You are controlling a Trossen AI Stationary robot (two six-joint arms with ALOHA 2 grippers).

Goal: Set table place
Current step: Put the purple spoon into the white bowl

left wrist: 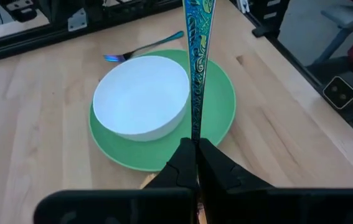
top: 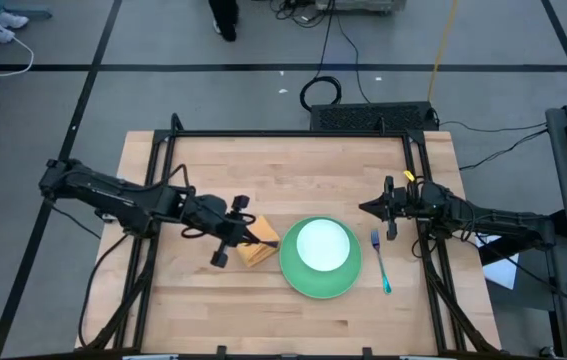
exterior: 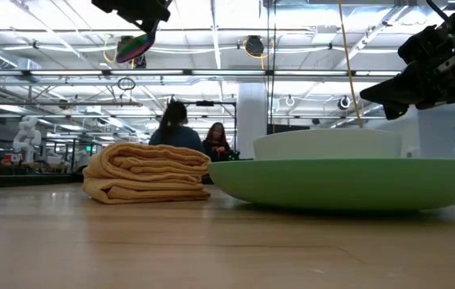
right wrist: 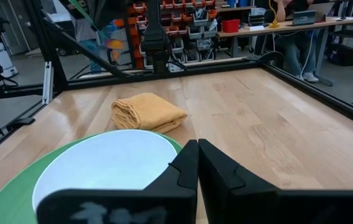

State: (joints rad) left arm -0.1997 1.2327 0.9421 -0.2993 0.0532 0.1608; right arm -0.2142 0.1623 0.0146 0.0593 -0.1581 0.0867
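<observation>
The green plate (top: 293, 275) lies near the table's middle with the white bowl (top: 321, 245) standing in it. The folded orange napkin (top: 255, 255) lies flat on the table just left of the plate. The blue-headed fork (top: 379, 258) lies flat just right of the plate. My left gripper (top: 253, 238) is above the napkin, shut on the teal-handled spoon (left wrist: 195, 68). The spoon's reddish bowl (exterior: 133, 48) shows in the low view, high above the table. My right gripper (top: 368, 208) is shut and empty, in the air beyond the fork. My left gripper pinches the spoon's patterned handle (left wrist: 194, 134) between its two fingers. The handle runs on forward from the fingertips, in line with them, over the plate's edge. The spoon is lifted clear of the table, the napkin and the plate.
A black frame rail (top: 293, 133) runs along the table's far edge and down both sides. Bare wood (top: 213, 320) lies near the front edge and at the far middle. People show in the room behind in the low view (exterior: 175, 128).
</observation>
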